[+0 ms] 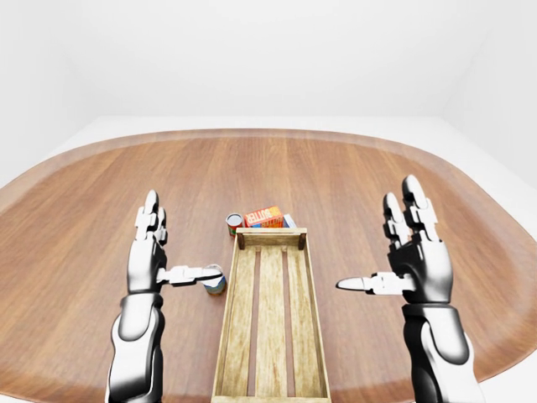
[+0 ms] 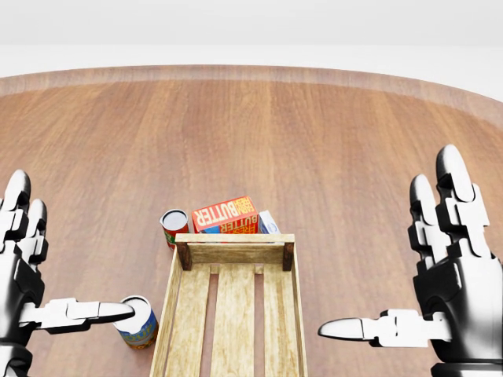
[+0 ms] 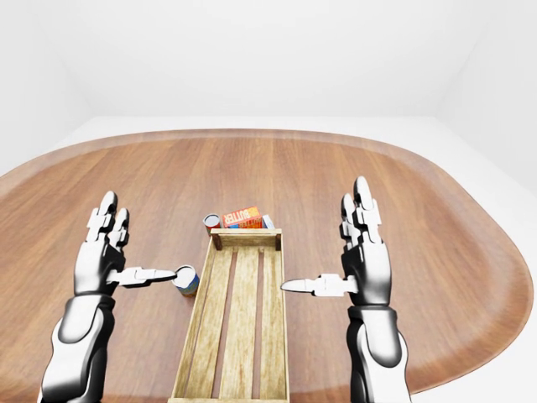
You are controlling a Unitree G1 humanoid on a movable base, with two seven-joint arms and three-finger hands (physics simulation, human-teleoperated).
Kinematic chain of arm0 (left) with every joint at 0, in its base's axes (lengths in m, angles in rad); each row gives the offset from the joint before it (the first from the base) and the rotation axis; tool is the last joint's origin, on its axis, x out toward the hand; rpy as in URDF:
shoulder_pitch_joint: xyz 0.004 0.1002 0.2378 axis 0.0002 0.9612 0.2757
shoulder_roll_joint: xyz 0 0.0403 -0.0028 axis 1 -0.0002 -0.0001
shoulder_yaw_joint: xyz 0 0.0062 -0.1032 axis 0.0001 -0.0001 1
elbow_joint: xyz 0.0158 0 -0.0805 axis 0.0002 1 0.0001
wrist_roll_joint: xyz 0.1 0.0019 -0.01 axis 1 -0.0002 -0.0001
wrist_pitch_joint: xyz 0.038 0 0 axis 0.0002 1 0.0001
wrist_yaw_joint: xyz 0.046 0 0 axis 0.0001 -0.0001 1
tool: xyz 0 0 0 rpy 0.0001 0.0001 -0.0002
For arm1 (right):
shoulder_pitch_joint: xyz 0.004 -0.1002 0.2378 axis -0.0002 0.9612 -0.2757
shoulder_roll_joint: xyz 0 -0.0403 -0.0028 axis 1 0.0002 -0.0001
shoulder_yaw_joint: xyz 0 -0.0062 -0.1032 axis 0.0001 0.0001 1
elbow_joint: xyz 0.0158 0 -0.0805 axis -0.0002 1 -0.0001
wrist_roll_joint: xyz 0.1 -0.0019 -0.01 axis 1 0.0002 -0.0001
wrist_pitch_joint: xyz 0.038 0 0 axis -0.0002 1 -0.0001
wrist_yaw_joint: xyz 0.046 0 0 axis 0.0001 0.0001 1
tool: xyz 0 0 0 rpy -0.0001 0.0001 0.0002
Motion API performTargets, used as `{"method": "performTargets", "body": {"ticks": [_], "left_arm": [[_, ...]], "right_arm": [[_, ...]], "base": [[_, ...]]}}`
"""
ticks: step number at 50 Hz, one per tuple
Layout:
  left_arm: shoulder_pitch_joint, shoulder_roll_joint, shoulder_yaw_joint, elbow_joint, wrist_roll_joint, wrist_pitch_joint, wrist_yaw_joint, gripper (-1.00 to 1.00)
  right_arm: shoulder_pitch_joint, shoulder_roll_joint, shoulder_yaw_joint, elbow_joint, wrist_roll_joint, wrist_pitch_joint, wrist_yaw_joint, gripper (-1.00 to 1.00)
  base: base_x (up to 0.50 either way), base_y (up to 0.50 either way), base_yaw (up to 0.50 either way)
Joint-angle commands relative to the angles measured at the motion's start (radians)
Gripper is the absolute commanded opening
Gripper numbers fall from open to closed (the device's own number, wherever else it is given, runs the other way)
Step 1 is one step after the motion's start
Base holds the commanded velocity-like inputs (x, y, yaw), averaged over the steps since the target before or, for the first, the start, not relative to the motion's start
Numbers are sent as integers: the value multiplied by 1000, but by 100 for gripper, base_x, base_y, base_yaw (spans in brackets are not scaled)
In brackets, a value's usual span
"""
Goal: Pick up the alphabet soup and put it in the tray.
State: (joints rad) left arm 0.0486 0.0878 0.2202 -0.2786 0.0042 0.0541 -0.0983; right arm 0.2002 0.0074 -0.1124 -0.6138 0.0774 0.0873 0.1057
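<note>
— White walls and a pale floor are seen behind a broad, rounded wooden table (image 1: 352, 176), its grain streaked in reddish brown. Where is the alphabet soup (image 2: 138, 322) found?

— It is seen at the lower left of the head view, standing upright on the table just beside the tray's left wall. A short cylinder with a pale, flat end and a blue and orange label is shown.

— And the tray (image 2: 185, 314)?

— A long slatted crate of light, rough wood is set at the lower centre; nothing is seen inside it. Just above its far end, a red butter box (image 2: 225, 214) is laid, with a small red can (image 2: 174, 225) at its left and a pale blue carton (image 2: 267, 222) at its right.

— How are the hands held?

— The left hand (image 2: 31, 290) is raised with fingers (image 2: 17, 212) spread upward, its thumb stretched sideways over the soup's end; whether contact is made cannot be told. The right hand (image 2: 440, 294) is likewise spread wide at the lower right, well apart from everything, with nothing held.
</note>
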Motion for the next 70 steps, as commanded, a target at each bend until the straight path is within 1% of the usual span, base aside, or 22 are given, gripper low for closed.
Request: {"method": "performTargets", "body": {"ticks": [1, 2, 4, 5, 7, 12, 13, 14, 16, 19, 22, 25, 30, 32, 36, 39, 47, 52, 63, 64, 66, 70], "left_arm": [[-1, 28, 17, 83, 148, -44, -47, 100], [-9, 34, 16, 99, 173, -47, -44, 100], [-28, 43, 17, 136, 209, -70, -32, 100], [-53, 59, 6, 186, 226, -107, -41, 100], [-84, 72, -2, 249, 261, -113, -35, 100], [-86, 72, -2, 254, 264, -115, -35, 100], [-136, 133, -24, 343, 461, -141, 64, 100], [-141, 133, -21, 350, 477, -141, 66, 100], [-133, 136, -31, 335, 512, -141, 22, 100], [-141, 144, -36, 335, 601, -141, 32, 100], [-152, 187, -81, 397, 863, -141, 137, 100], [-156, 171, -74, 391, 873, -141, 64, 100], [-196, 192, -77, 417, 954, -141, 100, 100], [-209, 203, -67, 415, 961, -141, 55, 100], [-239, 210, -69, 432, 984, -141, 36, 100], [-279, 217, -95, 502, 1065, -141, 77, 100], [-281, 205, -128, 530, 1067, -141, -33, 100], [-298, 205, -143, 581, 1111, -141, -15, 100], [-308, 195, -145, 607, 1065, -141, -43, 100], [-303, 187, -141, 596, 1029, -141, -83, 100], [-300, 184, -144, 585, 1013, -141, -103, 100], [-311, 186, -154, 615, 1032, -141, -79, 100]], "right_arm": [[9, 1, 7, -24, -3, 0, -7, 100], [12, 2, 6, -29, -6, 0, -10, 100], [15, 2, 3, -39, -18, 0, -18, 100], [14, 2, -1, -51, -25, 0, -24, 100], [9, 6, -7, -50, -13, 0, -21, 100], [9, 6, -7, -50, -12, 0, -21, 100], [10, 7, -6, -51, -16, 0, -25, 100], [10, 7, -6, -51, -16, 0, -25, 100], [15, 6, -12, -66, -13, 0, -23, 100], [14, 8, -12, -63, -14, 0, -23, 100], [7, 9, 9, -38, -22, 0, -23, 100], [9, 6, 16, -50, -20, 0, -26, 100], [13, 3, 11, -53, -28, 0, -28, 100], [14, 5, 11, -55, -23, 0, -23, 100], [1, 4, 23, -23, -30, 0, -27, 100], [-1, 3, 37, -12, -39, 0, -33, 100], [2, 1, 26, -27, -30, 0, -35, 100], [1, 1, 26, -16, -26, 0, -31, 100], [5, 2, 26, -32, -31, 0, -37, 100], [5, 2, 26, -35, -29, 0, -36, 100], [5, 2, 25, -34, -30, 0, -37, 100], [3, 2, 23, -32, -28, 0, -37, 100]], "base": [[0, 0, 0], [0, 0, 0], [0, 0, 0], [0, 0, 0], [0, 0, 0], [0, 0, 0], [0, 0, 0], [0, 0, 0], [0, 0, 0], [0, 0, 0], [0, 0, 0], [0, 0, 0], [0, 0, 0], [0, 0, 0], [0, 0, 0], [0, 0, 0], [0, 0, 0], [0, 0, 0], [0, 0, 0], [0, 0, 0], [0, 0, 0], [0, 0, 0]]}}
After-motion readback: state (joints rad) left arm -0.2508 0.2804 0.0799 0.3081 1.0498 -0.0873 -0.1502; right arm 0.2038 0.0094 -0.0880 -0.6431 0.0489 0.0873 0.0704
